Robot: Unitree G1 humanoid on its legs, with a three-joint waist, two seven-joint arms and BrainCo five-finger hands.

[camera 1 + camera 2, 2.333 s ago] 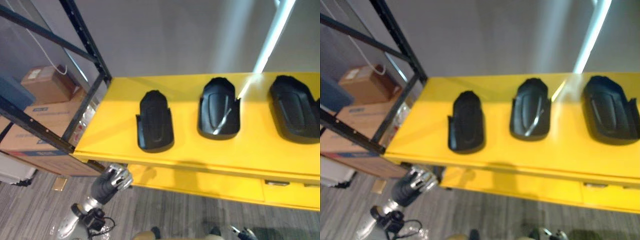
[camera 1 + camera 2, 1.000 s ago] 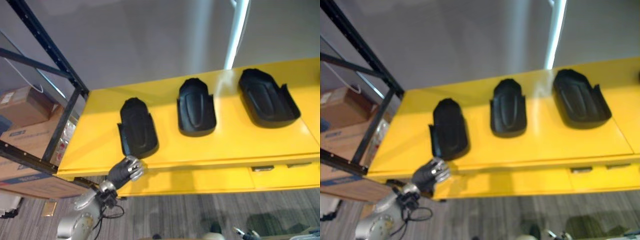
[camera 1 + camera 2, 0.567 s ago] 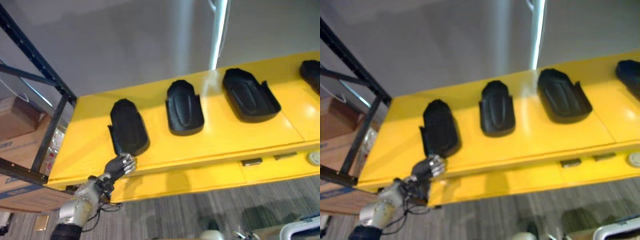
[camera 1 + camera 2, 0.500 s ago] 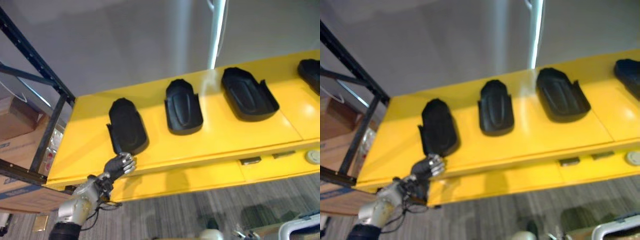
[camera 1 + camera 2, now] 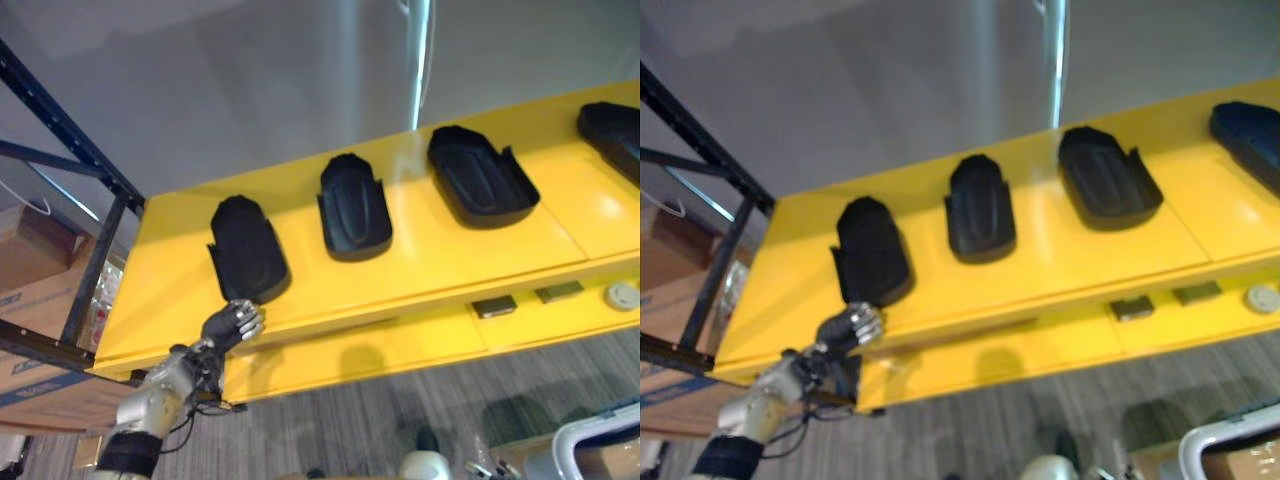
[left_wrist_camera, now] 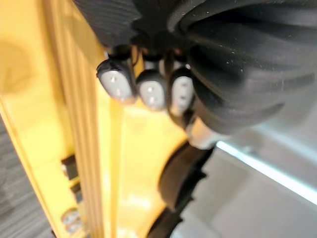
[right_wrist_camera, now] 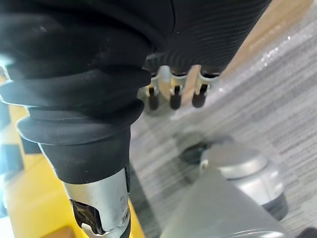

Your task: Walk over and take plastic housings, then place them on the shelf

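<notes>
**Item: plastic housings, four in a row, on a yellow table (image 5: 430, 262).**

- Look: matte black moulded shells, long and shoe-shaped. Each has a rounded far end, a raised rim, a shallow ribbed hollow down the middle and a small tab on each long side.
- Leftmost housing (image 5: 247, 262): near the table's left end, its near end close to the front edge.
- Second housing (image 5: 355, 206): to its right and apart from it.
- Third housing (image 5: 480, 176): further right, broader and turned slightly.
- Fourth housing (image 5: 612, 125): at the far right, cut by the frame edge.
- None is held; all lie flat on the tabletop.

**Hands**
- Left hand (image 5: 232, 324): at the table's front edge, just by the near end of the leftmost housing. Whether it touches cannot be told.
- Right hand (image 7: 171, 94): hangs over grey carpet (image 7: 277, 114), fingers slack and apart, empty.

**Surroundings**
- Black shelf frame (image 5: 70, 140) at the left.
- Cardboard boxes (image 5: 35, 385) behind it.
- Two dark blocks and round pale discs on the lower yellow shelf.
- Grey wall (image 5: 250, 90) behind.

**View notes**
- The head views give the whole row and the shelf frame.
- The left wrist view gives the left hand's fingers (image 6: 152, 92) from behind, bent inward round nothing. Past them is a dark housing edge (image 6: 181, 173); which of the row it belongs to cannot be told.
</notes>
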